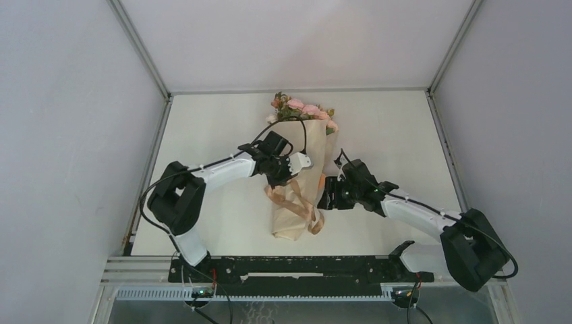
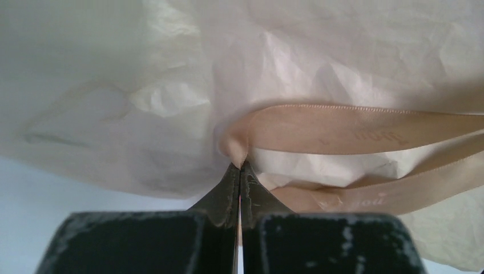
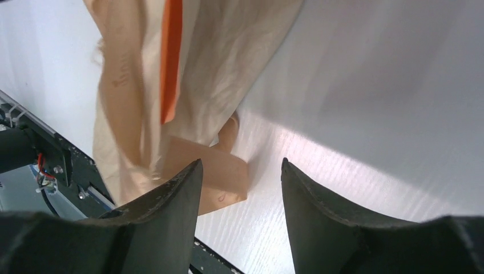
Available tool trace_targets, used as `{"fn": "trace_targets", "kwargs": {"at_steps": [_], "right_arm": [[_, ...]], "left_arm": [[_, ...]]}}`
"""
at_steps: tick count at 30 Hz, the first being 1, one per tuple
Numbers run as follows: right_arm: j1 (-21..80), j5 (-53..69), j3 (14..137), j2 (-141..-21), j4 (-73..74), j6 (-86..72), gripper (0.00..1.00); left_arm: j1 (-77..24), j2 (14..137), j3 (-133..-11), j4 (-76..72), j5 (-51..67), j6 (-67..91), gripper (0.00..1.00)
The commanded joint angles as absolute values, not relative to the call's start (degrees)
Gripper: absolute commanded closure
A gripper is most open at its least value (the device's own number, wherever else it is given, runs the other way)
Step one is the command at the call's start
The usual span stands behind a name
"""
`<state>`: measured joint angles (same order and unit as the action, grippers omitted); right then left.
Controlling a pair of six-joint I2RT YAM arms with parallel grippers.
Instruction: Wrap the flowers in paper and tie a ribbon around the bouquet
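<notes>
While clenched on ribbon (image 2: 342, 128) fold at 12 o'clock, left gripper (image 2: 240, 168) tight against paper (image 2: 285, 51). Released: right gripper (image 3: 240, 171), ribbon tail on counter (image 3: 371, 114) just beside, 9 o'clock. At wrap's 12 o'clock end, flowers (image 1: 303, 109).

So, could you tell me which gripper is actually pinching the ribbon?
The left gripper: its jaws are shut on a fold of the ribbon. The right gripper stands open beside the wrapped bouquet, holding nothing.

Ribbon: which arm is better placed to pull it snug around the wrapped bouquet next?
Left, probably: the left gripper is shut on the ribbon against the paper. The right gripper is open and holds nothing.
</notes>
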<state>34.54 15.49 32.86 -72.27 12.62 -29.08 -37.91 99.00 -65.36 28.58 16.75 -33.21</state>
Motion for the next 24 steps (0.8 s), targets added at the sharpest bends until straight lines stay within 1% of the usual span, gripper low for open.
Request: {"fn": "trace_targets", "kwargs": {"at_steps": [1,4,8,13,16,20,24], "right_arm": [[33.75,12.54,32.74,-65.77,17.02,-29.32,0.39],[34.55,12.22,31.75,-62.79,19.54,-30.51,0.38],[37.18,11.17,27.8,-59.64,18.87,-34.65,0.36],[38.45,11.08,23.22,-60.73,12.64,-38.71,0.36],[40.24,13.07,22.58,-61.37,8.01,-37.98,0.38],[47.53,7.27,22.2,-57.46,8.08,-35.07,0.38],[47.93,5.46,19.23,-56.02,8.64,-36.12,0.39]], "left_arm": [[-40.87,101.72,-71.48,27.04,16.0,-32.39,1.0],[-41.55,103.55,-73.2,27.7,15.93,-31.97,1.0],[-41.52,104.02,-72.45,27.68,14.89,-32.4,1.0],[-41.56,103.38,-71.38,27.72,14.65,-32.95,1.0],[-41.48,103.27,-71.45,27.75,14.62,-32.96,1.0],[-41.52,103.34,-71.67,27.64,14.63,-33.21,1.0],[-41.49,103.77,-72.13,27.67,14.55,-33.31,1.0]]}}
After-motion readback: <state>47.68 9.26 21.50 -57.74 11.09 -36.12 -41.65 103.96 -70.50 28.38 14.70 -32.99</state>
